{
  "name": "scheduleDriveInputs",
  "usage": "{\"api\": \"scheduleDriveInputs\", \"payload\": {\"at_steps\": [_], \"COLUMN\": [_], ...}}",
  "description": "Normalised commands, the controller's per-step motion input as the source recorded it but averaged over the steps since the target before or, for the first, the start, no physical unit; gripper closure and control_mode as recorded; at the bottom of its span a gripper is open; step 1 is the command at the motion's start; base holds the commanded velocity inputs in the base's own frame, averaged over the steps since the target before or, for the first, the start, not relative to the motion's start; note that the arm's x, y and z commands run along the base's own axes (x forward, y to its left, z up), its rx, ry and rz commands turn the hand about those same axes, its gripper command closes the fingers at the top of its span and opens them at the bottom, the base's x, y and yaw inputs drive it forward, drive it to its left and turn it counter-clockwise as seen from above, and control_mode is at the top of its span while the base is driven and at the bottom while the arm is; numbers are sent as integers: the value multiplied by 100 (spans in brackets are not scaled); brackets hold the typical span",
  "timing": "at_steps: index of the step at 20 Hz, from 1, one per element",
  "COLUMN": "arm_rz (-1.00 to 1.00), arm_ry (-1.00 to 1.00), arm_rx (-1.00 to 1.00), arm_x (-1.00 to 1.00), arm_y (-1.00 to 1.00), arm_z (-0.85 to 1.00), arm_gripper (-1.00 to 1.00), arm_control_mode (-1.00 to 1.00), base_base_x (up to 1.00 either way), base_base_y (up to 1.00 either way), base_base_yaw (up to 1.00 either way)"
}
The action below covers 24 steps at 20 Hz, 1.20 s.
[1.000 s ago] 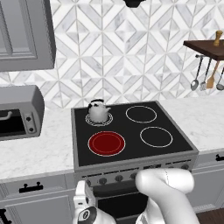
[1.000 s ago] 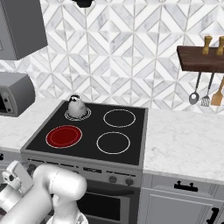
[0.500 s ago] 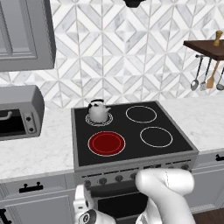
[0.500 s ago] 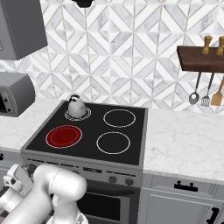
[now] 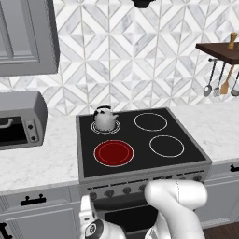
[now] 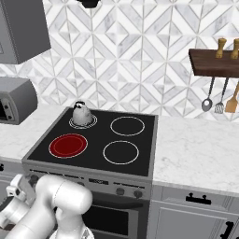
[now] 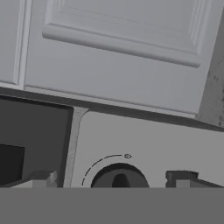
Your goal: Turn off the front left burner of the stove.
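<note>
The stove (image 5: 140, 135) has a black glass cooktop, and its front left burner (image 5: 113, 153) glows as a solid red disc, also seen from the right (image 6: 68, 145). A row of small dark knobs (image 5: 109, 192) runs along the grey front panel. My gripper (image 5: 86, 201) is low at the panel's left end, just in front of it. In the hand view the gripper (image 7: 112, 181) is open. Its two fingertips (image 7: 41, 179) flank a round dark knob (image 7: 119, 178) with gaps on both sides, and an arc scale curves around the knob.
A grey kettle (image 5: 104, 119) sits on the back left burner. A boxy toaster oven (image 5: 18, 123) stands on the marble counter at left. Utensils (image 5: 217, 84) hang under a wooden shelf at right. A grey cabinet panel (image 7: 122, 52) adjoins the stove front.
The hand has edged slightly closer to the left end of the stove's front panel. The burner stays red and nothing else has moved.
</note>
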Motion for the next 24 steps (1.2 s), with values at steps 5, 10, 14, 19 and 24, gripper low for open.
{"api": "scheduleDriveInputs", "payload": {"at_steps": [5,10,14,19,24], "arm_rz": [0,0,0,0,0], "arm_ry": [0,0,0,0,0], "arm_rx": [0,0,0,0,0], "arm_x": [0,0,0,0,0], "arm_y": [0,0,-3,0,0], "arm_z": [0,0,4,0,7], "arm_gripper": [-100,-100,-100,-100,100], "arm_control_mode": [-100,-100,-100,-100,-100], "base_base_x": [0,0,0,0,0], "base_base_y": [0,0,0,0,0], "base_base_yaw": [0,0,0,0,0]}}
